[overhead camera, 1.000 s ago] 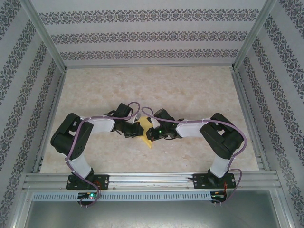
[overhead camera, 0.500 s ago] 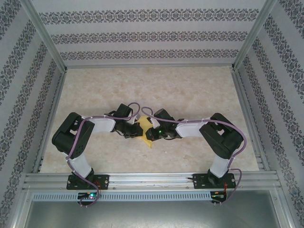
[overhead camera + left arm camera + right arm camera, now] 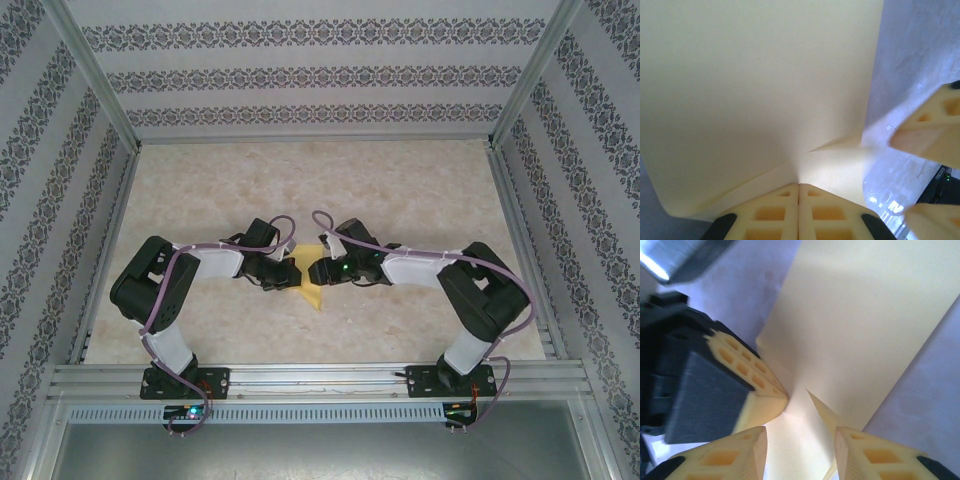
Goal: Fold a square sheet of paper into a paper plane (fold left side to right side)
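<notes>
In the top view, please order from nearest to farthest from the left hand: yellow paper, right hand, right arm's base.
1. Yellow paper, at the left hand, centre.
2. Right hand, just across the paper.
3. Right arm's base, near edge, right.

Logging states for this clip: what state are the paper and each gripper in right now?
sheet of paper: creased, pinched at one edge, not yet a plane.
left gripper: fingers shut on the sheet of paper.
right gripper: fingers open, nothing between them.
</notes>
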You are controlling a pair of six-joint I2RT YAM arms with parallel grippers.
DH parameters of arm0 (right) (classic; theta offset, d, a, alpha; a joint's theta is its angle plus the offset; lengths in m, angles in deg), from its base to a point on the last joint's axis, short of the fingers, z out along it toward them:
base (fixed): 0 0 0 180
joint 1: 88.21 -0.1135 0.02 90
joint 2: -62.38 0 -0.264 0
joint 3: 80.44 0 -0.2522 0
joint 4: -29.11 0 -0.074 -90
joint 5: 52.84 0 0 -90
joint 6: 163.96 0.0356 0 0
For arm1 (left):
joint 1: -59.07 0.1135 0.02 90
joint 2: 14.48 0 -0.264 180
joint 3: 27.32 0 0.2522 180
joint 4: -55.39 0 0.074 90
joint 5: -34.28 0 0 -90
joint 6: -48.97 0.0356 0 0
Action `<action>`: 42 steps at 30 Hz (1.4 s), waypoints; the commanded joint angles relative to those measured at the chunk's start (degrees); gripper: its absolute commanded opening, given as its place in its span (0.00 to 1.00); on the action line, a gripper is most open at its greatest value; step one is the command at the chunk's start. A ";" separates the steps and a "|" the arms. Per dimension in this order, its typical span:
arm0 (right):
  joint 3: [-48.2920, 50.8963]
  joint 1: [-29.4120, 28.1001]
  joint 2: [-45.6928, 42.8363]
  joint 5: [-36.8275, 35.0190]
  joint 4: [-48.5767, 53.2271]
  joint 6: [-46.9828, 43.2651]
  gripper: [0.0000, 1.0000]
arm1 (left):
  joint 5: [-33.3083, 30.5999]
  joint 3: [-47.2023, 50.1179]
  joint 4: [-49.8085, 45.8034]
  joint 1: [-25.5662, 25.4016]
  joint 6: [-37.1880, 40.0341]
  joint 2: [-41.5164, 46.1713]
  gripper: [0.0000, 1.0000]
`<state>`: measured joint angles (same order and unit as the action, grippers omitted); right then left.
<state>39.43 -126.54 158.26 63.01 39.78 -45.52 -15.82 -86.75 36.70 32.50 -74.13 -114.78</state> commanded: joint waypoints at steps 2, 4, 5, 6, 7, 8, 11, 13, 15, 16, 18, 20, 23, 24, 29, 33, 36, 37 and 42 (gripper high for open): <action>1.98 1.04 -5.18 0.10 3.07 1.40 0.41 | -4.44 1.21 -1.39 -0.50 -0.21 -2.72 0.06; 3.35 0.77 -7.00 1.77 3.10 2.57 0.37 | -4.39 1.15 -1.45 -0.43 -0.21 -2.69 0.06; 3.92 0.49 -7.59 2.65 2.82 3.34 0.34 | -4.39 1.03 -1.47 -0.50 -0.21 -2.74 0.06; 4.46 -0.15 -8.03 3.99 2.30 4.34 0.29 | -4.39 0.95 -1.47 -0.44 -0.20 -2.76 0.06; 4.77 -0.83 -8.08 5.31 1.76 5.27 0.25 | -4.39 0.88 -1.52 -0.45 -0.20 -2.76 0.06; 4.95 -1.56 -7.88 6.20 1.40 6.12 0.20 | -4.48 0.85 -1.50 -0.42 -0.22 -2.67 0.06; 5.28 -3.82 -5.93 8.78 -0.84 9.01 0.10 | -4.57 0.73 -1.52 -0.49 -0.38 -2.80 0.06; 5.37 -5.10 -4.17 9.39 -2.35 10.58 0.08 | -4.58 0.75 -1.45 -0.42 -0.47 -2.91 0.06; 5.41 -5.85 -2.87 9.23 -3.16 11.34 0.08 | -4.55 0.75 -1.36 -0.42 -0.56 -3.04 0.06; 5.39 -6.12 -2.03 9.14 -3.41 11.58 0.08 | -4.57 0.76 -1.44 -0.42 -0.56 -3.07 0.06; 5.24 -6.32 -1.15 9.05 -3.50 11.85 0.08 | -4.66 0.76 -1.49 -0.47 -0.42 -3.12 0.06; 5.24 -6.41 -0.56 8.83 -3.50 11.98 0.08 | -4.74 0.68 -1.69 -0.43 -0.30 -3.15 0.06; 5.50 -6.41 -0.04 8.26 -3.24 12.07 0.09 | -4.72 0.61 -1.71 -0.43 -0.34 -3.24 0.06; 5.59 -6.41 0.16 8.17 -3.16 12.07 0.09 | -4.72 0.56 -1.72 -0.48 -0.38 -3.29 0.06; 5.72 -6.45 1.76 8.25 -3.15 12.42 0.09 | -4.57 0.16 -2.01 -0.46 -0.21 -3.48 0.06; 5.94 -6.50 2.21 7.52 -2.59 12.36 0.09 | -4.90 0.00 -2.56 -0.42 0.05 -3.55 0.06; 5.85 -6.42 2.21 6.95 -1.94 12.01 0.09 | -4.92 0.02 -2.66 -0.42 0.10 -3.62 0.06; 5.77 -6.42 2.14 6.87 -1.85 11.92 0.09 | -4.88 -0.03 -2.65 -0.42 0.19 -3.74 0.06; 5.68 -6.41 2.19 6.50 -1.18 11.55 0.10 | -4.83 -0.23 -2.67 -0.48 0.14 -4.01 0.06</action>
<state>44.96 -132.72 159.97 70.52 37.37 -33.58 -15.20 -87.67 36.99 32.50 -74.35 -115.80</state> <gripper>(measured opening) 0.099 0.065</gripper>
